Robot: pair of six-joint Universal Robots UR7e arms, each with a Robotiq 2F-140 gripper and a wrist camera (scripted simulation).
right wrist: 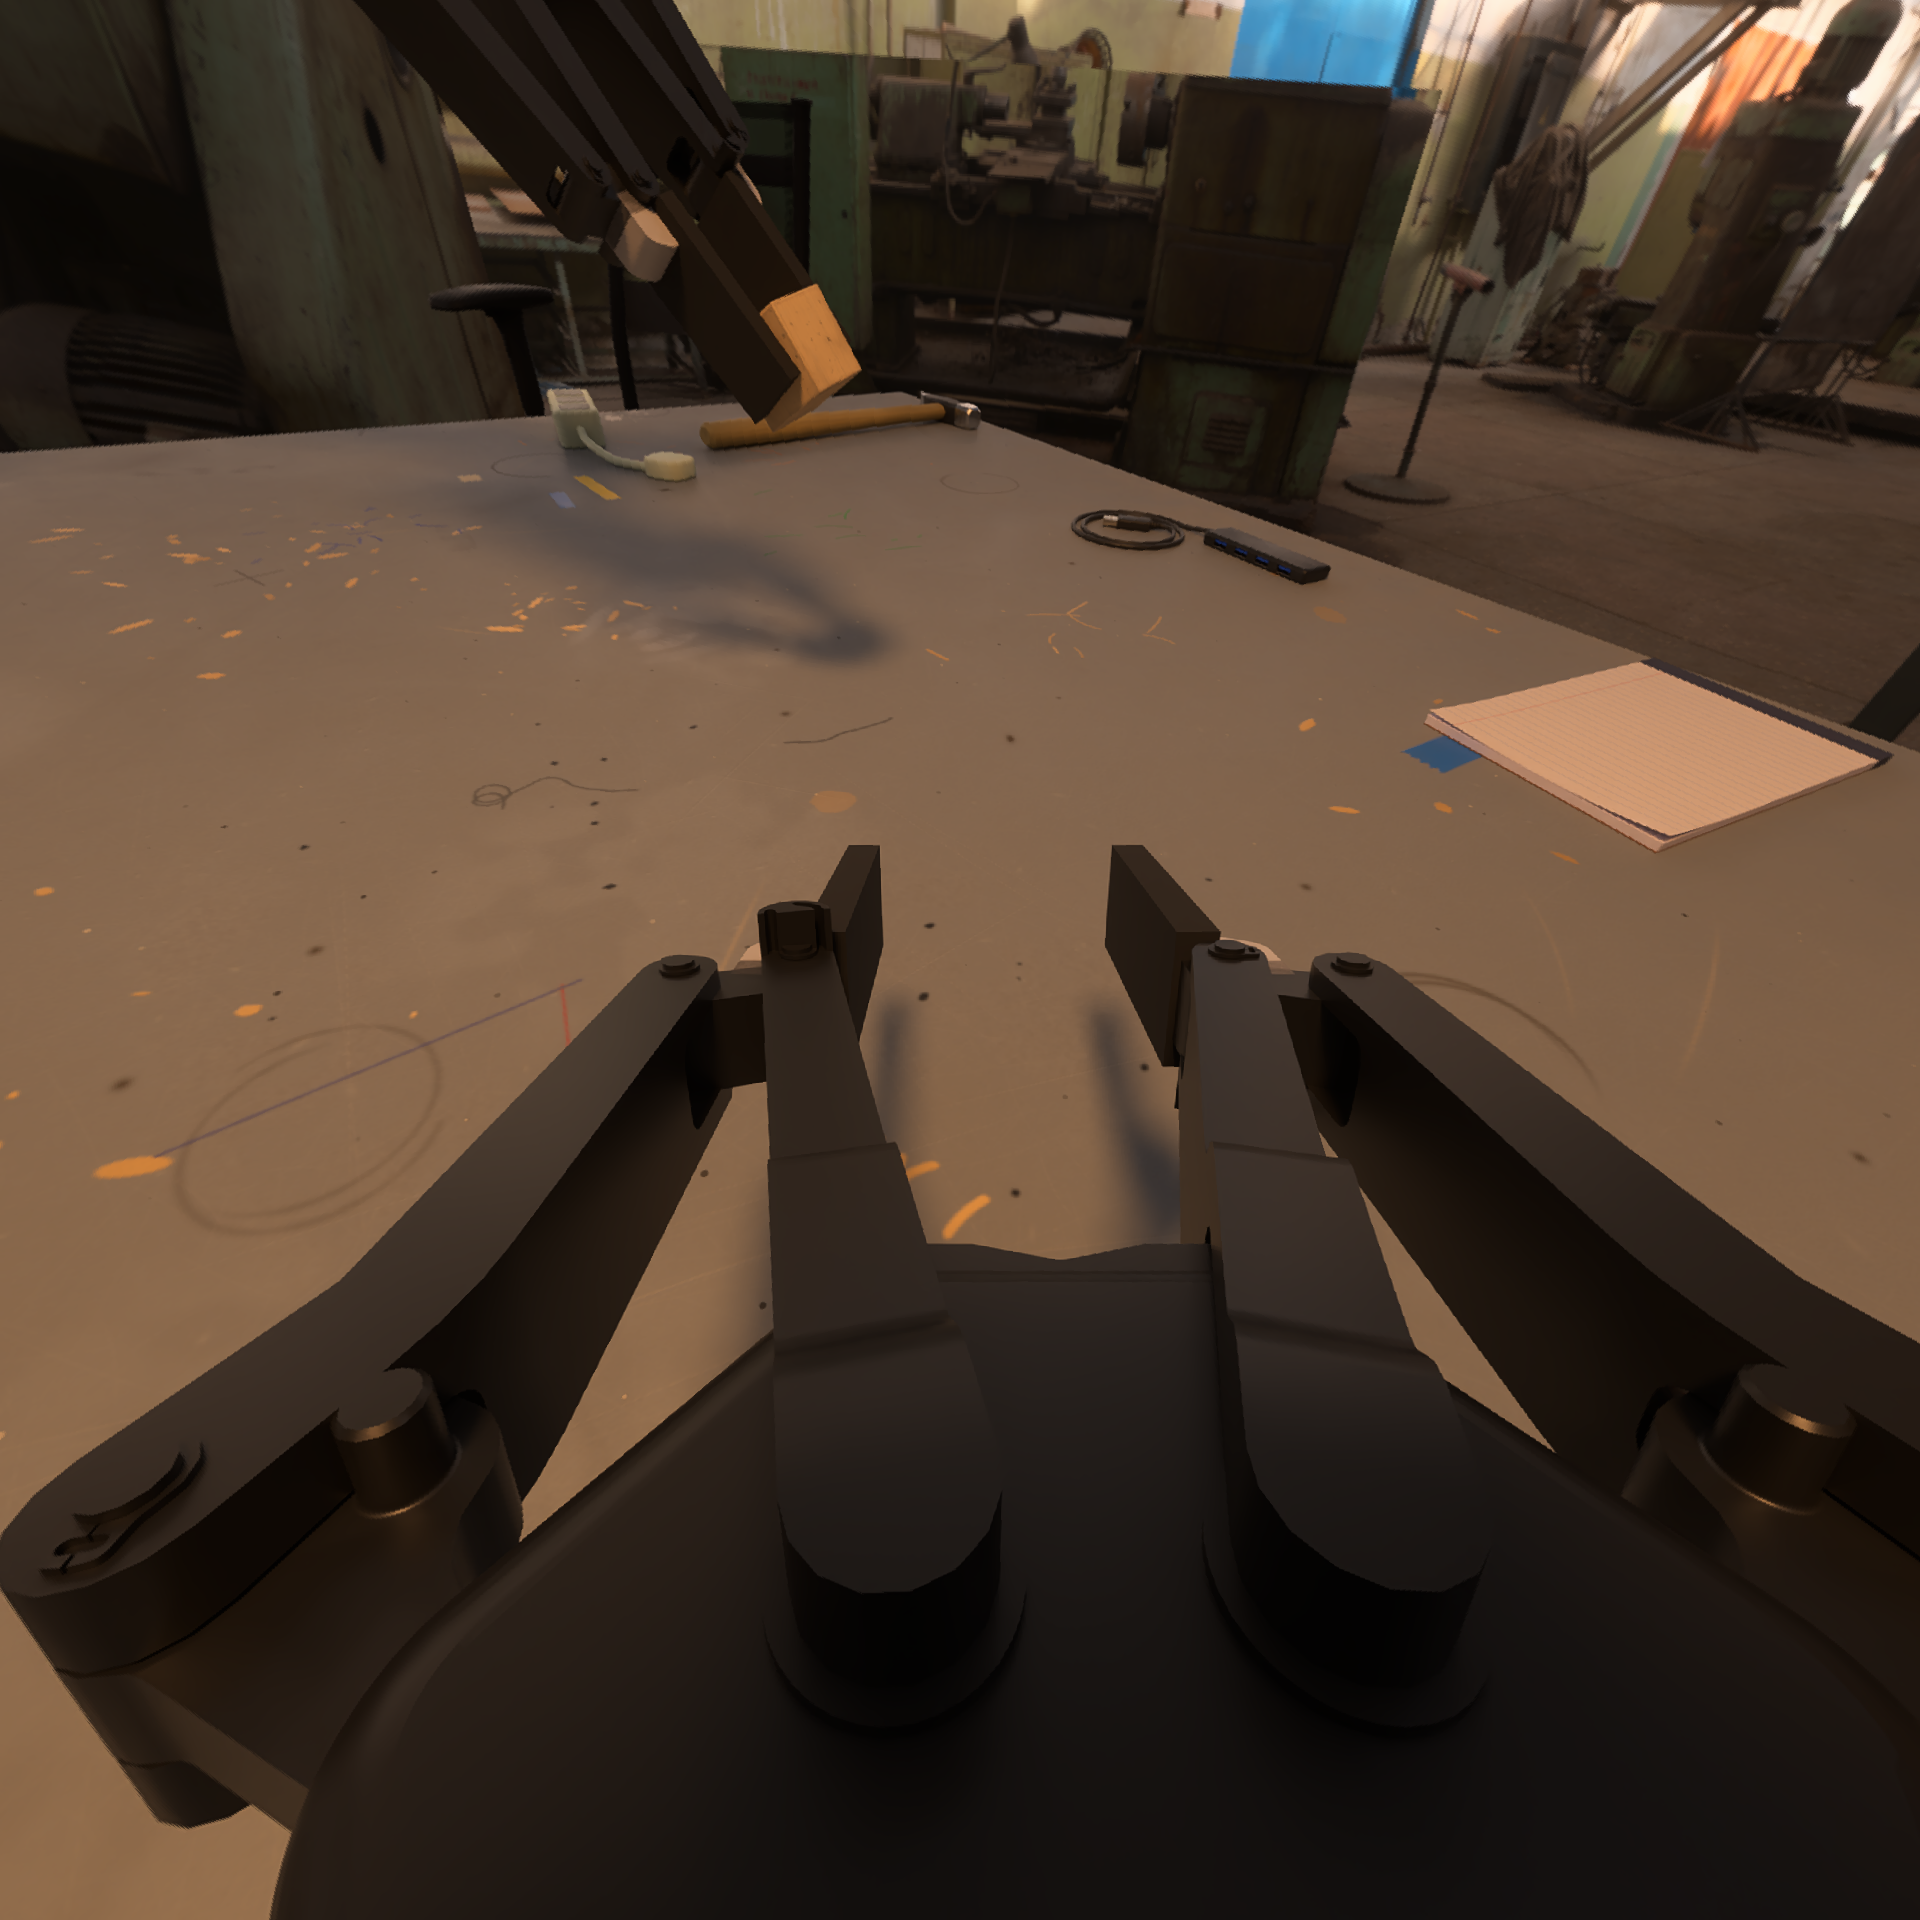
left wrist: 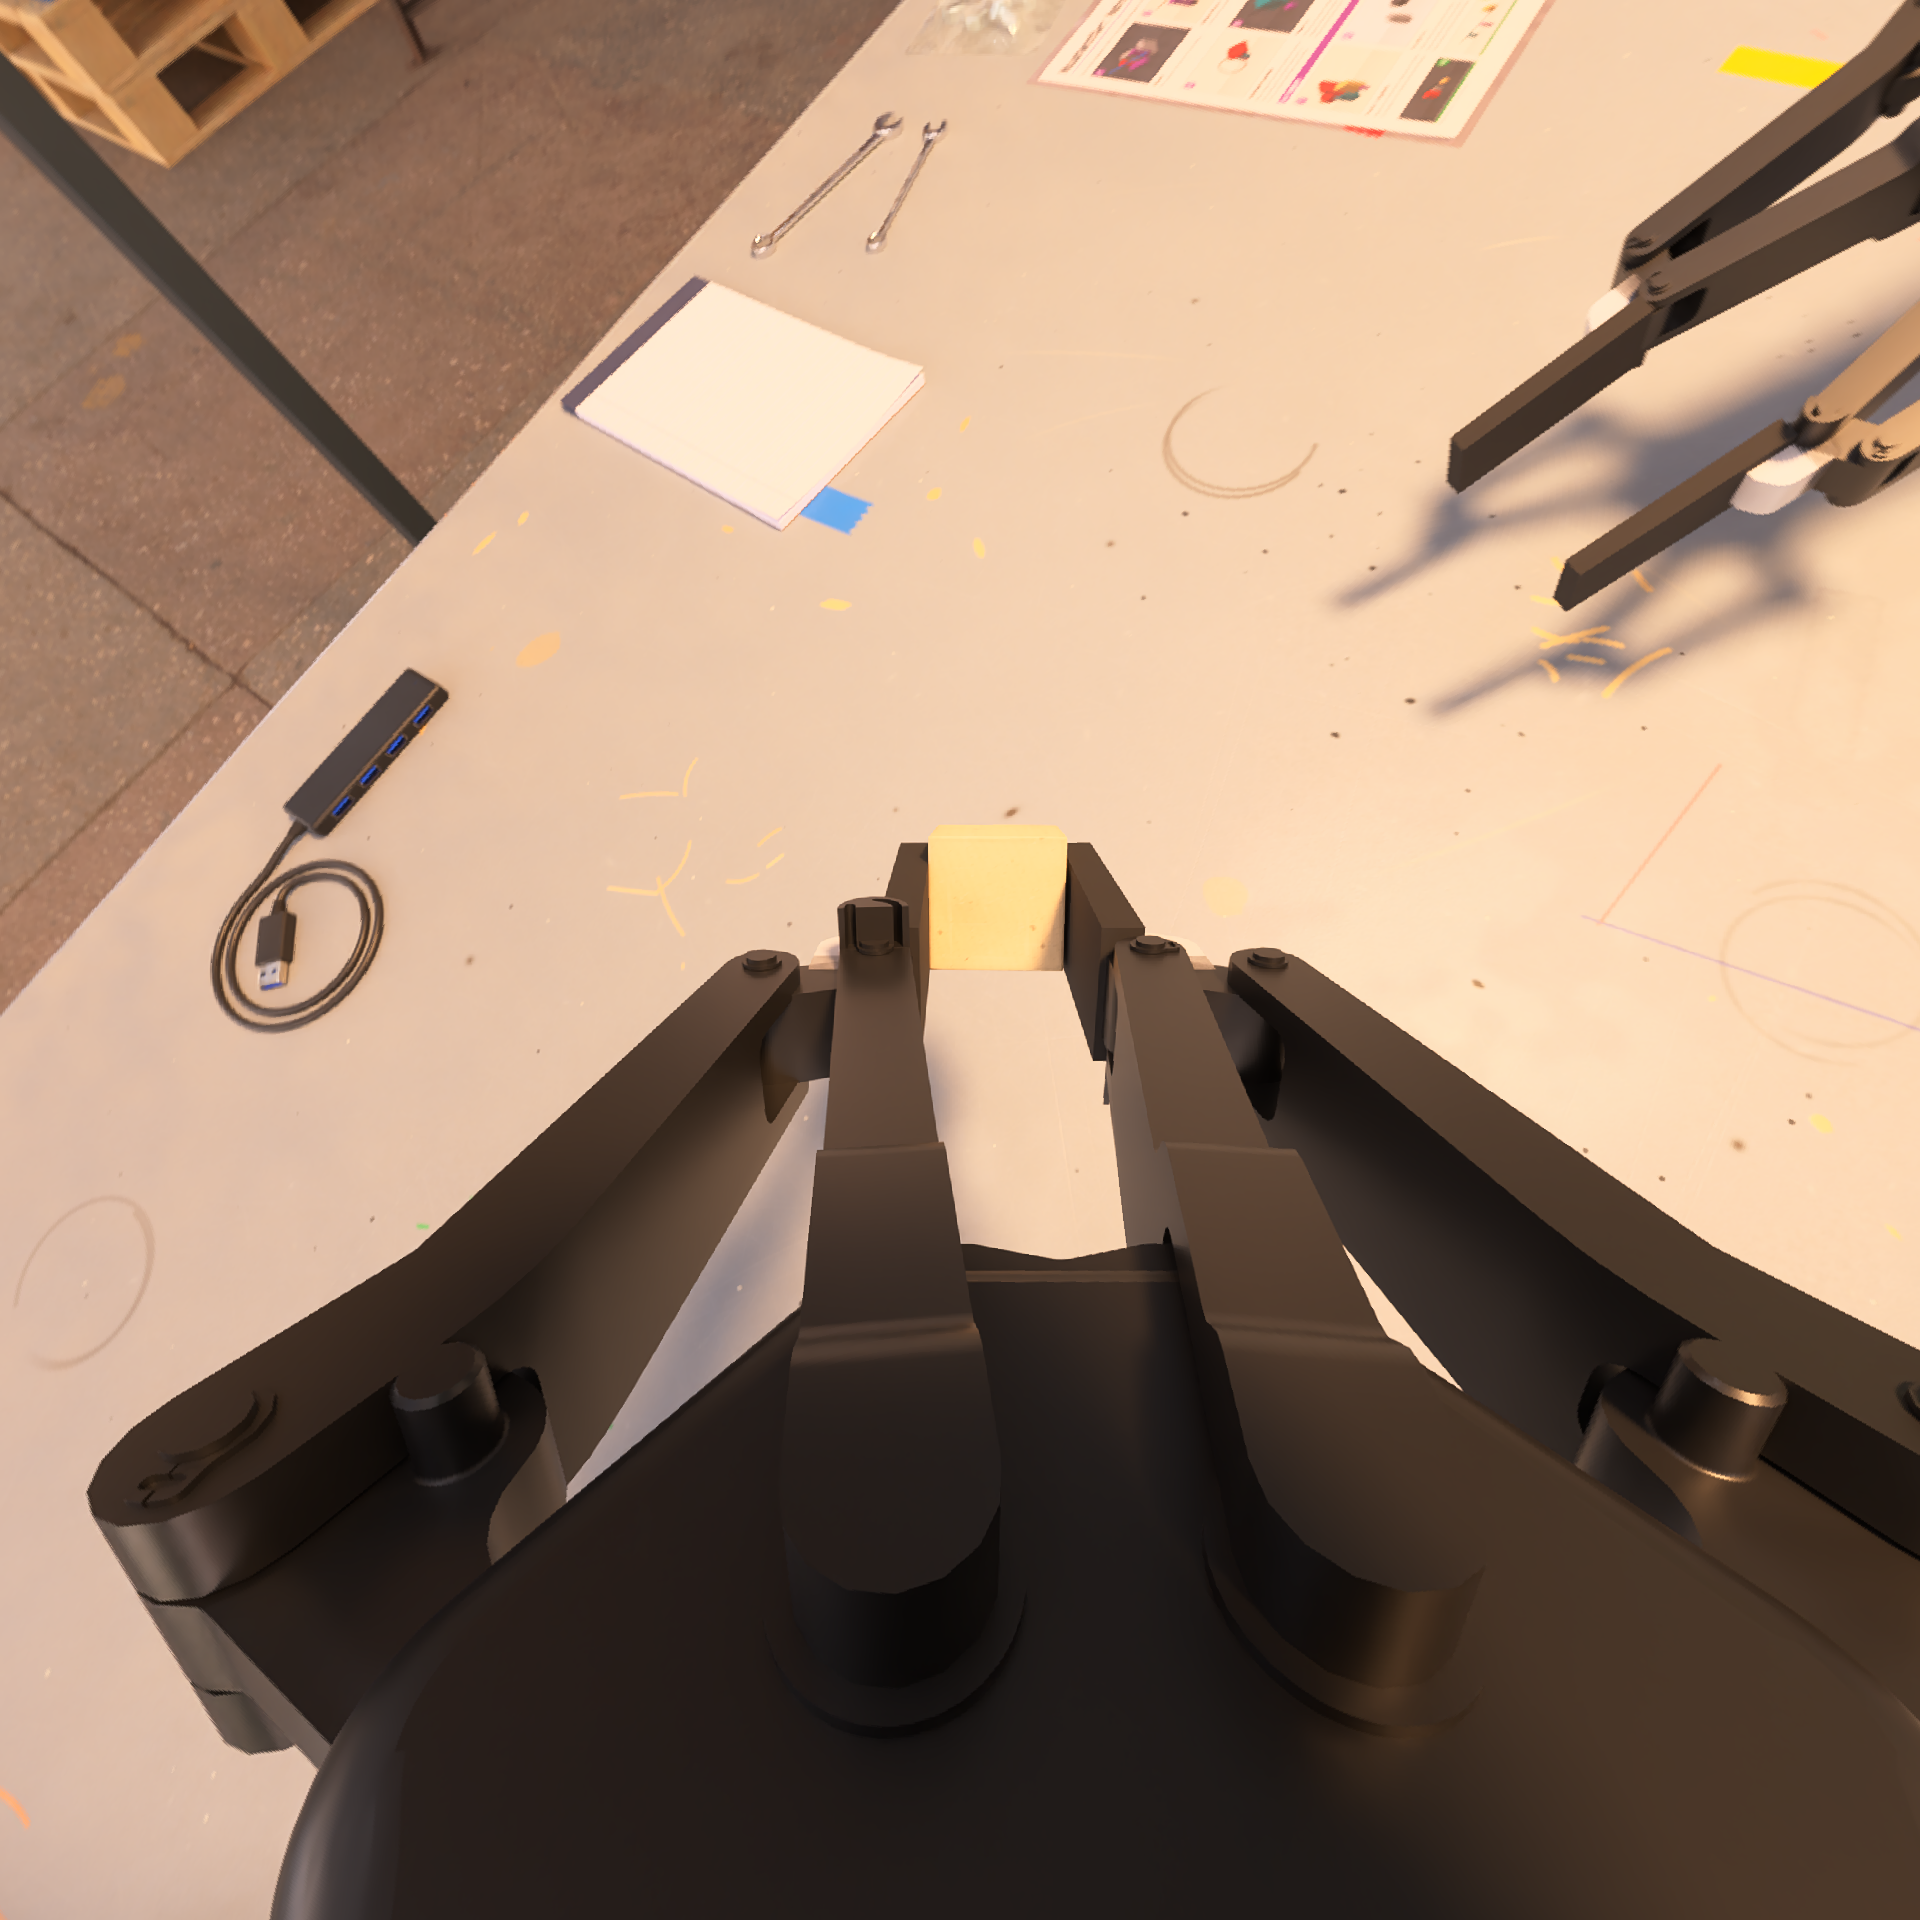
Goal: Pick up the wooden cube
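The wooden cube [left wrist: 995, 900] is pale and small. My left gripper [left wrist: 995, 862] is shut on it, one finger on each side, and holds it above the table. In the right wrist view the cube [right wrist: 814, 351] shows at the tip of the left gripper's fingers [right wrist: 758, 312], well clear of the table top. My right gripper [right wrist: 995, 883] is open and empty, low over the table. It also shows at the right edge of the left wrist view [left wrist: 1512, 530], fingers apart.
On the grey table [left wrist: 1143, 675] lie a white notepad [left wrist: 748, 400], two wrenches [left wrist: 826, 187], a black USB hub with coiled cable [left wrist: 364, 753] and a printed sheet [left wrist: 1288, 62]. The right wrist view shows a hammer [right wrist: 842, 423] and a white adapter [right wrist: 577, 416] at the far edge.
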